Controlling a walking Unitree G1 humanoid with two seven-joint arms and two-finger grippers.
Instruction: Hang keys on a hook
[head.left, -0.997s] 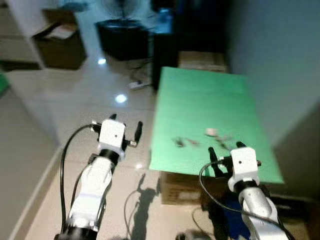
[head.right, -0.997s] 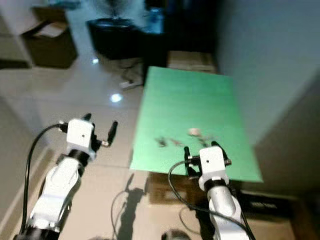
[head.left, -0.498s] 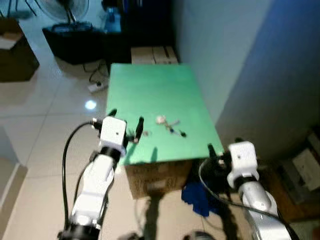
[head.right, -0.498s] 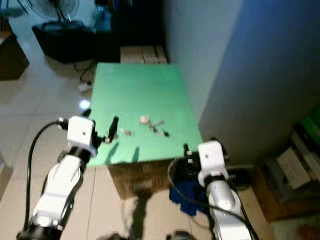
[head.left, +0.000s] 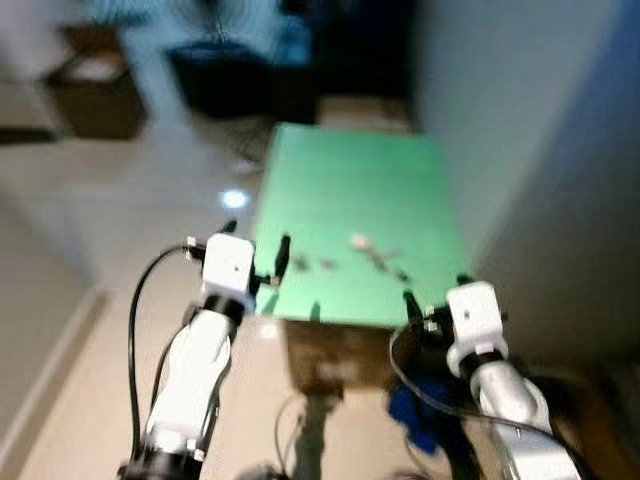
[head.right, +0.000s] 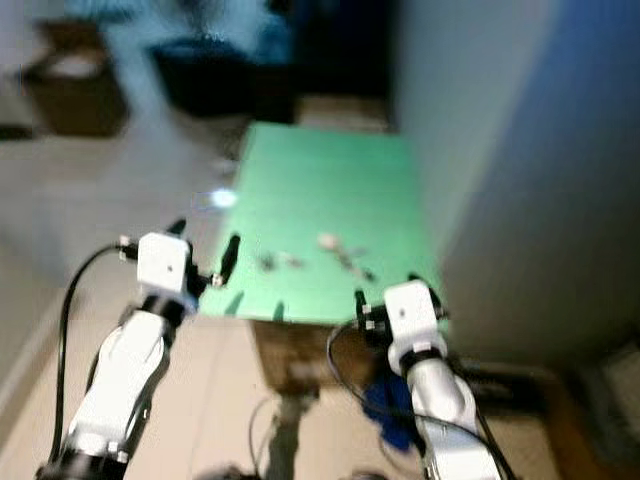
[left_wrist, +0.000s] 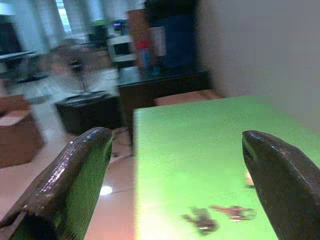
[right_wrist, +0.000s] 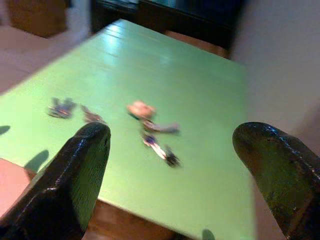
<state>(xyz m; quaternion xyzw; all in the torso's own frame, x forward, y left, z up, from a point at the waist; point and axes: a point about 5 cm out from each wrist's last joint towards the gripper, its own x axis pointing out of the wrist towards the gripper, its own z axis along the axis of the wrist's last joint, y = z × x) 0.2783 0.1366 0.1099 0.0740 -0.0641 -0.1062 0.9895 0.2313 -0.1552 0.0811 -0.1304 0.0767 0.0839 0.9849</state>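
Note:
A green tabletop (head.left: 350, 190) stands before me against the wall. Small key bunches lie on its near half: one with a pale tag (right_wrist: 140, 109) and a dark strap (right_wrist: 160, 146), and a darker bunch (right_wrist: 62, 107) beside them. In the left wrist view these keys (left_wrist: 201, 220) lie past the fingers. My left gripper (head.left: 255, 245) is open above the table's near left corner. Open too, my right gripper (head.left: 435, 295) hovers at the near right edge. Neither holds anything. The eye views are blurred.
A wall (head.left: 520, 150) runs along the table's right side. Under the table sits a cardboard box (head.left: 330, 365) with something blue (head.left: 415, 410) on the floor beside it. Dark furniture (head.left: 225, 75) and a brown box (head.left: 90, 95) stand far back on the glossy floor.
The whole picture has swung and blurred, so the camera moved. Both arms have moved sideways with fingers apart, and the keys lie where they were on the table.

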